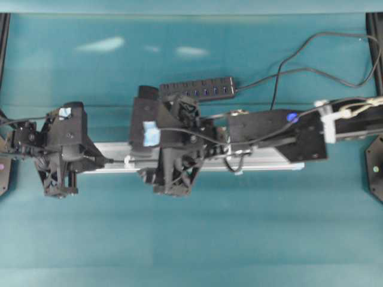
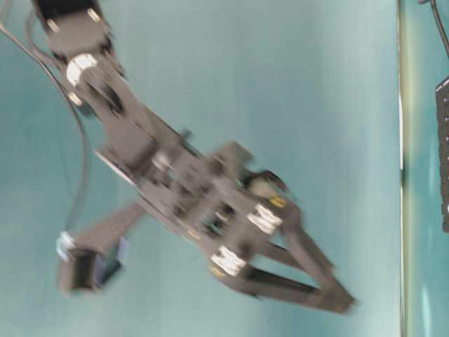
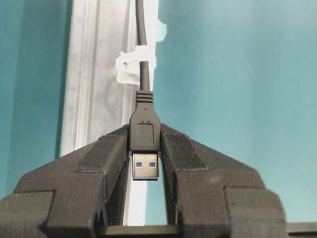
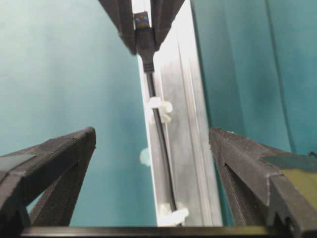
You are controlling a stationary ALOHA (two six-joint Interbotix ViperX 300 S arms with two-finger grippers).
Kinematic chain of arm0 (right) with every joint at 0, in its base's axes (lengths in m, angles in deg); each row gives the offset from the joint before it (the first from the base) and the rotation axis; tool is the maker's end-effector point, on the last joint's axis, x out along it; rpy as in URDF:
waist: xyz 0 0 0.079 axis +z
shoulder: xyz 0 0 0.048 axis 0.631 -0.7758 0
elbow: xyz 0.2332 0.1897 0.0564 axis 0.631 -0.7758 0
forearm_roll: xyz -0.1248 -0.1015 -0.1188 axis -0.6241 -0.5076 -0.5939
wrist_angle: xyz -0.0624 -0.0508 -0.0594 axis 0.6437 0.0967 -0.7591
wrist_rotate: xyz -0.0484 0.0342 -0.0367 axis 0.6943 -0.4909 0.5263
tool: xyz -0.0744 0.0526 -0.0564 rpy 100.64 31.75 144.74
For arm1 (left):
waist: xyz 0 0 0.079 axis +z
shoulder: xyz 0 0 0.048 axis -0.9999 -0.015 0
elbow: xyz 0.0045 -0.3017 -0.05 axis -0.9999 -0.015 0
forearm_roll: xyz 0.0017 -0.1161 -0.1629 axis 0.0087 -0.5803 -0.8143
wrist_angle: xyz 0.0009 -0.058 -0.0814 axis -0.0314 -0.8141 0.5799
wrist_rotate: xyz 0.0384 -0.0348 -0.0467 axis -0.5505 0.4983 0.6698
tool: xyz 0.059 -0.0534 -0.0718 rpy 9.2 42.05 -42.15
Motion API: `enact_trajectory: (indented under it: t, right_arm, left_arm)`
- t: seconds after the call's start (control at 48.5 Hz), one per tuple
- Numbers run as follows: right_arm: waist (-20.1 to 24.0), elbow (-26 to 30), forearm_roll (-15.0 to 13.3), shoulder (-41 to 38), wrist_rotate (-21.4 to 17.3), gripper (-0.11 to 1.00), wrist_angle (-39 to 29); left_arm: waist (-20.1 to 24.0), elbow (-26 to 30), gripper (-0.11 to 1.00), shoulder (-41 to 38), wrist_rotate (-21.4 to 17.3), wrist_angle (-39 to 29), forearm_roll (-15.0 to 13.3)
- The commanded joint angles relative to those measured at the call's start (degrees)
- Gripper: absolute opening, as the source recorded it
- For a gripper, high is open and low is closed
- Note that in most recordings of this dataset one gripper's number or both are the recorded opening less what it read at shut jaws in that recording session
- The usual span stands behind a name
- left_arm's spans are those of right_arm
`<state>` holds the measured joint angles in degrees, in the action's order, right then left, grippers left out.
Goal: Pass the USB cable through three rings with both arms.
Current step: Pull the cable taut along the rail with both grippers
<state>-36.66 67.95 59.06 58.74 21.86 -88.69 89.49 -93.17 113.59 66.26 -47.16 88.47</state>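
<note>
The left fingers (image 3: 144,163) are pinching the cable's (image 3: 143,44) plug (image 3: 144,136) beyond a white ring (image 3: 134,63); pulling straight along the rail (image 3: 99,74) seems best, while the right fingers (image 4: 153,148) are hanging wide open, empty.

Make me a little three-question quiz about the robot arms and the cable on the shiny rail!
1. True or false: the left gripper is clamped on the USB plug.
2. How does the right gripper stand? A) wide open B) shut on the cable C) holding a ring
3. Fill in: behind the plug, the USB cable runs through a white ____ on the rail.

Key: 1 true; 2 A; 3 ring
</note>
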Motion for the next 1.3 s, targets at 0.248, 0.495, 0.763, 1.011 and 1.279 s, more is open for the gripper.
enact_trajectory:
  t: [0.248,0.495,0.763,1.011,1.279]
  right_arm:
    - [0.3,-7.4,-0.2,6.9,0.0,0.86,1.8]
    - [-0.1,-13.8,-0.2,11.5,0.1,0.86,7.5]
    - [-0.2,-20.7,-0.2,16.9,0.2,0.86,16.6]
    - [-0.1,-26.9,-0.2,21.3,0.1,0.86,23.1]
    - [-0.1,-30.1,-0.2,23.5,0.0,0.86,26.3]
  left_arm:
    - [-0.4,2.4,0.21,2.3,-0.1,-1.7,0.1]
    - [-0.3,3.5,0.2,5.0,-0.2,-3.7,0.1]
    - [-0.4,3.7,0.2,6.5,-0.3,-3.7,0.1]
    - [-0.4,4.1,0.2,6.1,-0.3,-3.7,0.1]
    - [-0.3,4.2,0.2,6.0,-0.3,-3.6,0.1]
